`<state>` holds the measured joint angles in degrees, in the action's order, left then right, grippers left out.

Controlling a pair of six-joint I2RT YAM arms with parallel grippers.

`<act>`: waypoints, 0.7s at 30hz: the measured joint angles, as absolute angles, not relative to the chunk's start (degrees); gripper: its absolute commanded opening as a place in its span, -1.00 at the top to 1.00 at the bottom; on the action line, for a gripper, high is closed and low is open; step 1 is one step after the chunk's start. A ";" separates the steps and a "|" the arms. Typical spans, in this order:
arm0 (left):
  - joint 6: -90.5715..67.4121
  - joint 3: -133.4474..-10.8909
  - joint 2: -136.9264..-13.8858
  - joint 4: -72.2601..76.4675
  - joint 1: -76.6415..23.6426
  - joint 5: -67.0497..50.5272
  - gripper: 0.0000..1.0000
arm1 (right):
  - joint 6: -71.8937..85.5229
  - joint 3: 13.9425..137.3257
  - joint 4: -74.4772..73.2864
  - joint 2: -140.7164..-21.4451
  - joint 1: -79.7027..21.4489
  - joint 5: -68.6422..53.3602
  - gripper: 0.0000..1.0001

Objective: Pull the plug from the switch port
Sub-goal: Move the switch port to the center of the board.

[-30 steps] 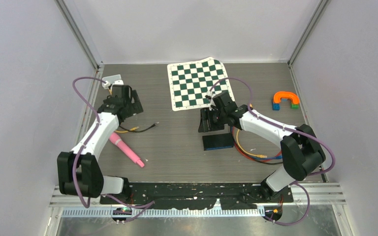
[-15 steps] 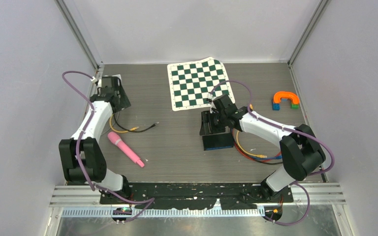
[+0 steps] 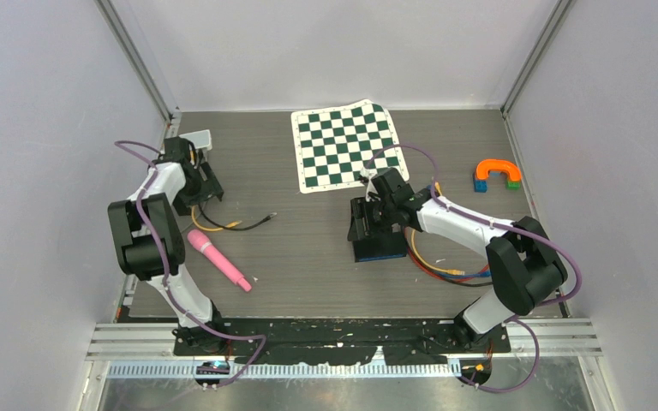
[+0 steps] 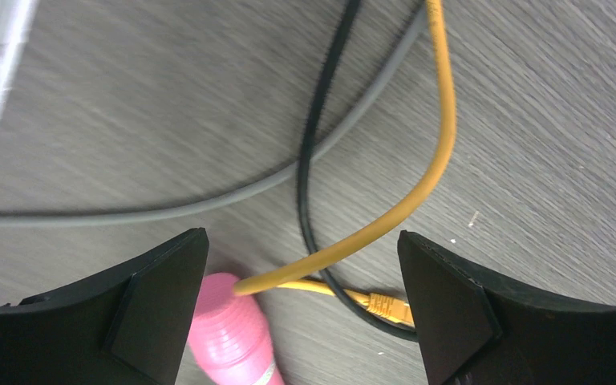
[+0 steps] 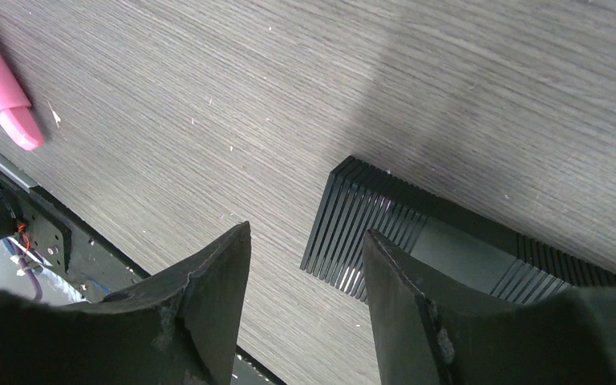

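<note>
Shows the left gripper [image 4: 301,239] well to the left of the checkered mat [image 3: 347,145], jaws spread wide and clamped on nothing. Looks down through that gap onto a yellow cable [image 4: 441,144], a black cable [image 4: 309,160] crossing it and a gray cable [image 4: 208,204], the yellow one arching up off the table [image 3: 308,274]. Finds a yellow plug [image 4: 389,307] at the end of the yellow cable, loose on the wood. Puts it off the mat's left corner, nearer the arm bases, and well apart from the switch [image 3: 379,248]. Places a pink marker [image 3: 218,259] near that plug, farther from the mat.

Sets the switch on the near side of the mat's right corner, close to it but not touching. Holds the right gripper [image 5: 306,231] over the switch's mat-side edge, jaws apart with nothing pinched between them, one finger overlapping the vented end of the case. Gathers red, blue and orange cable loops [image 3: 433,265] on the far side of the switch from the yellow plug, nearer the bases than the mat. Cannot tell whether any plug sits in a port, the ports being hidden under the right arm.
</note>
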<state>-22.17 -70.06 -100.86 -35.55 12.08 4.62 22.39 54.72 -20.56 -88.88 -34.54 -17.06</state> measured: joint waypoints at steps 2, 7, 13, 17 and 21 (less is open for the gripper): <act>-21.71 -72.01 -103.70 -35.75 12.01 2.26 -0.69 | 22.41 54.22 -20.56 -88.68 -34.54 -17.19 -0.21; -20.40 -76.49 -109.10 -36.60 12.01 -1.93 -0.45 | 22.46 52.53 -20.58 -87.53 -34.54 -17.28 -0.20; -19.51 -77.30 -111.28 -37.08 11.75 -7.05 -0.06 | 22.65 51.64 -20.56 -86.48 -34.54 -17.21 -0.20; -18.65 -77.45 -111.68 -37.21 10.46 -9.10 0.35 | 22.68 51.13 -20.58 -86.41 -34.54 -17.19 -0.20; -17.54 -77.65 -111.74 -37.19 8.27 -10.96 0.64 | 22.72 50.78 -20.60 -86.11 -34.54 -17.12 -0.20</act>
<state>-17.54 -77.65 -111.74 -37.19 8.27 -10.96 22.72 50.78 -20.60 -86.11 -34.54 -17.12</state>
